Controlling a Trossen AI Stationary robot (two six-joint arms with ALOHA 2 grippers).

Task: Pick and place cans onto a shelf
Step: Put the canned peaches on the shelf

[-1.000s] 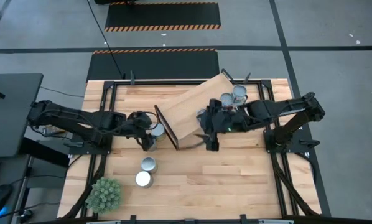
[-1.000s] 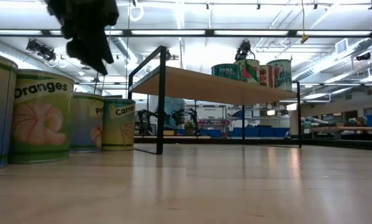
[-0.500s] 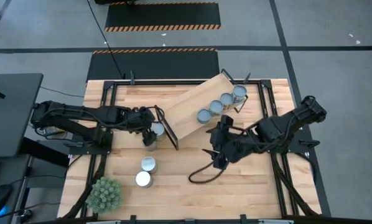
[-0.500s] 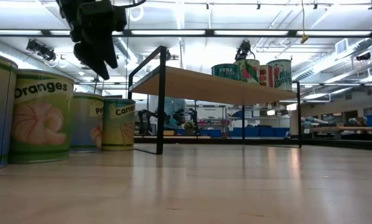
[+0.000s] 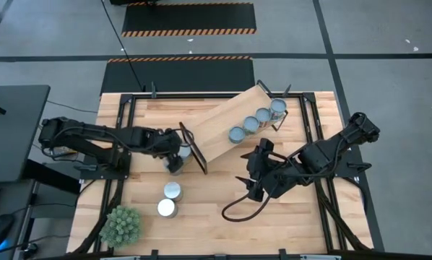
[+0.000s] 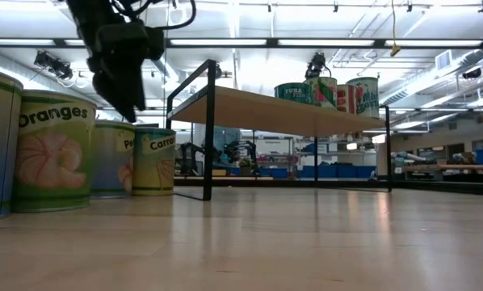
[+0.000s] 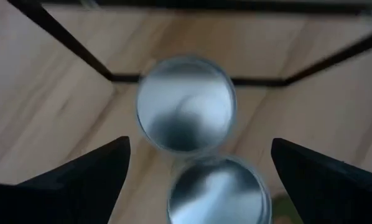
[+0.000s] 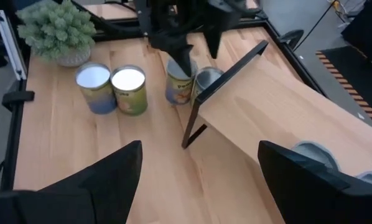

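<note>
The long light-wood shelf [image 5: 227,124] with thin black metal end frames sits at a slant on the big wooden counter [image 5: 288,217]. Four small round metal cans [image 5: 256,123] with shiny tops stand in a row on top of the shelf, near its far end. In the low view they show up there as green and red cans.

The left gripper [image 5: 174,153] hangs just above two more shiny-topped cans [image 5: 177,156] that stand side by side on the counter, right beside the near end frame of the shelf. Its two dark fingers [image 7: 86,177] are spread wide, one on each side of the two silver tops, and they hold nothing. In the left wrist view the two cans touch each other, and the black bar of the shelf frame runs just behind them.

Two other silver-topped cans [image 5: 169,200] stand close together on the counter, nearer the front edge. One has an orange picture on its label. A spiky green plant [image 5: 121,225] in a small pot stands near them at the corner of the counter.

The right gripper [image 5: 251,180] waits over the bare middle of the counter, well apart from the shelf. Its dark fingers [image 8: 105,180] are wide too, and it holds nothing.
</note>
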